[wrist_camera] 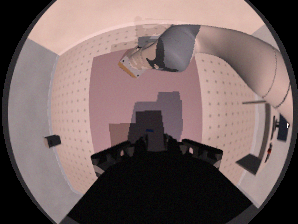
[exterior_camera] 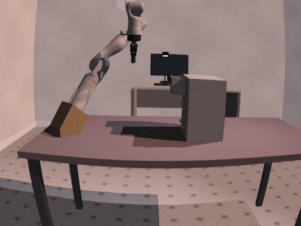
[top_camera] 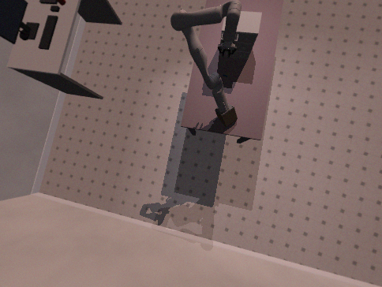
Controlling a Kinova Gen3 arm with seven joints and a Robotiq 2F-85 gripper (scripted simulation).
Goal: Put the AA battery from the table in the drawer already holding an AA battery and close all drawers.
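Observation:
The small chest [exterior_camera: 203, 108] [top_camera: 249, 21] stands on the right half of the table [exterior_camera: 93, 149] [top_camera: 264, 98], with its front facing left. Its top drawer [exterior_camera: 176, 84] sticks out a little; the lower fronts look pushed in. A tiny dark speck in the chest's shadow, in front of the drawers, may be the AA battery [exterior_camera: 143, 128]; it is too small to tell. My gripper [exterior_camera: 133, 60] [top_camera: 227, 53] [wrist_camera: 155, 138] hangs high above the table, left of the chest, pointing down. Its fingers stand partly apart with nothing between them.
The arm's orange-brown base [exterior_camera: 66, 119] [top_camera: 226, 115] sits on the table's left end. A second desk [exterior_camera: 149, 93] with a dark monitor [exterior_camera: 169, 64] stands behind the table, well away. The chest casts a wide dark shadow over the table's middle.

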